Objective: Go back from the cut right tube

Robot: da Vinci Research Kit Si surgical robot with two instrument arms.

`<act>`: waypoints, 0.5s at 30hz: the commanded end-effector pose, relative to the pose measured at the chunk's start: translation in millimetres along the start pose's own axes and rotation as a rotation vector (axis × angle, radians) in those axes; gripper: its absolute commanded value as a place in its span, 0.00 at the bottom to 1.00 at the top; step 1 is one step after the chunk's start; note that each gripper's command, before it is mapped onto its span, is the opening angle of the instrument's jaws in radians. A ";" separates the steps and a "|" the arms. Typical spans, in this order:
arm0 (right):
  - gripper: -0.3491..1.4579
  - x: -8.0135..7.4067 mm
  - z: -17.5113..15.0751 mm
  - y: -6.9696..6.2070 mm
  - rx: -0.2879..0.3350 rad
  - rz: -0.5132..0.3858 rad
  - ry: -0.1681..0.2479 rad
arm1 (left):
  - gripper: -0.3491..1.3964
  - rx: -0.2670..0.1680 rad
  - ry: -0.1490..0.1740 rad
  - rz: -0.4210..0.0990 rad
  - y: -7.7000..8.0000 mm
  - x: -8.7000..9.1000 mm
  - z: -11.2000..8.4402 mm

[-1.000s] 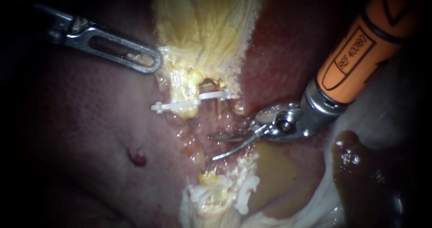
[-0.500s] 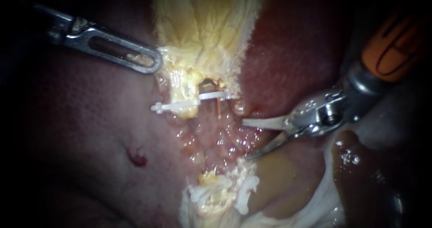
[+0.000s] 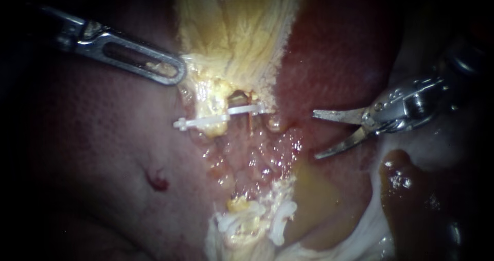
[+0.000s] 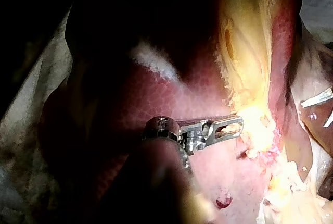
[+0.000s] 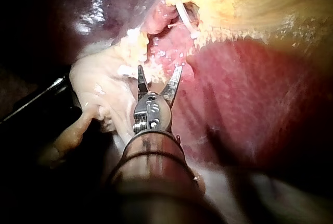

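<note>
- Finds the cut tube point(image 3: 250, 126) as a thin reddish end hanging just under the upper clip point(image 3: 216, 118), to the left of the right instrument point(image 3: 315, 135) in the endoscope view and well apart from it.
- Leaves a patch of glistening raw tissue point(image 3: 267, 153) between that end and the blade tips; touches neither tube nor clip.
- Shows the same layout in the right wrist view: the white clip point(image 5: 186, 20) and the tube end ahead of the right instrument point(image 5: 159, 70), with bare tissue between them.
- Holds the right instrument's two blades spread in a wide V, with nothing between them and nothing gripped.
- Hangs those blades over the red liver point(image 3: 334, 60); cannot tell whether the lower blade brushes its surface.
- Pinches pale yellow tissue at the lower edge of the gallbladder point(image 3: 236, 29) with the left instrument point(image 3: 176, 71), jaws pressed onto it, a scrap of tissue showing through the slot in the jaw.
- Shows, in the left wrist view, that instrument point(image 4: 238, 125) meeting the bright yellow tissue at its tip, with the other instrument's blades near the far side of the gallbladder.
- Places the lower clips point(image 3: 257, 222) beyond the raw tissue, apart from both instruments, beside a pool of yellow fluid point(image 3: 314, 199).
</note>
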 end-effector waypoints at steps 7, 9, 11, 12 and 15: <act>0.99 -0.1 -0.1 -0.1 0.001 0.000 0.001 | 0.00 0.014 0.014 0.004 0.1 1.2 3.2; 0.99 -0.1 -0.1 -0.1 0.001 0.000 0.001 | 0.00 0.018 0.019 0.007 0.1 1.4 4.5; 0.99 -0.1 -0.1 -0.1 0.001 0.000 0.001 | 0.00 0.017 0.018 0.008 0.1 1.5 5.5; 0.99 -0.1 -0.1 -0.1 0.004 0.000 0.001 | 0.00 0.015 0.017 0.009 0.1 1.6 6.0; 0.99 -0.1 -0.2 -0.1 0.016 0.000 0.003 | 0.00 0.012 0.016 0.011 -0.1 1.9 7.0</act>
